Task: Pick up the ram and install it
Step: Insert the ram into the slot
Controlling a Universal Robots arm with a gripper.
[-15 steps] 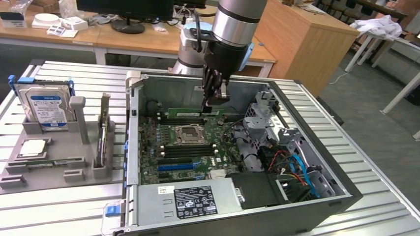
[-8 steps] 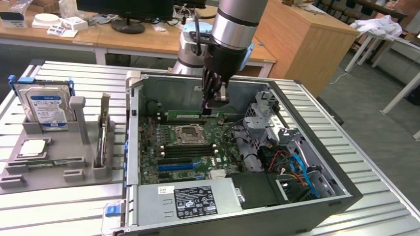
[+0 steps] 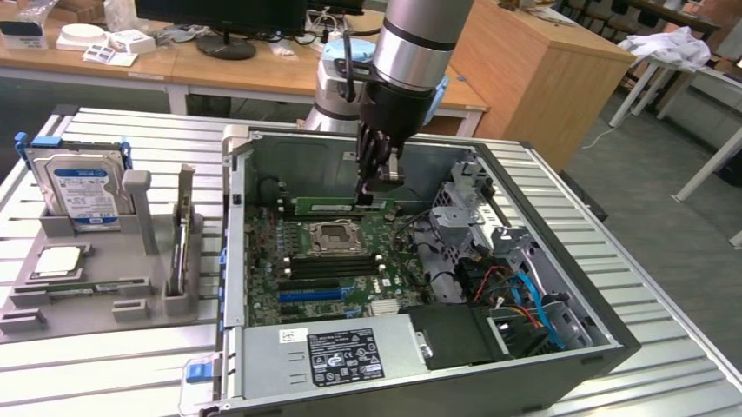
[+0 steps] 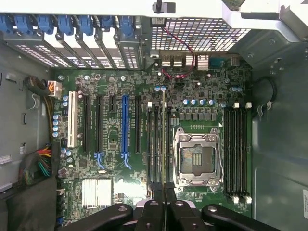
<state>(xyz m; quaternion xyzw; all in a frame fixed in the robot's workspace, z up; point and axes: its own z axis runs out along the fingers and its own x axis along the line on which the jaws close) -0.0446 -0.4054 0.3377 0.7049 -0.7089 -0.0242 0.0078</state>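
Observation:
The ram (image 3: pixel 330 206) is a narrow green stick held level inside the open computer case (image 3: pixel 238 261), above the motherboard (image 3: pixel 400 269). My gripper (image 3: pixel 373 198) is shut on the ram's end on the exterior view's right. In the wrist view the ram (image 4: pixel 163 134) shows edge-on as a thin line reaching out from my gripper (image 4: pixel 163 188). It hangs over the bank of black memory slots (image 4: pixel 155 144) beside the CPU socket (image 4: pixel 197 159). I cannot tell whether it touches a slot. The same slots (image 3: pixel 330 265) lie just in front of the socket (image 3: pixel 332 234) in the exterior view.
A grey holder (image 3: pixel 87 304) on the exterior view's left carries a hard drive (image 3: pixel 76 187), an expansion card on edge (image 3: pixel 182 234) and a CPU (image 3: pixel 58 261). In the case are the power supply (image 3: pixel 347 352), a drive cage (image 3: pixel 475 200), loose cables (image 3: pixel 522 295) and a second slot bank (image 4: pixel 236 149).

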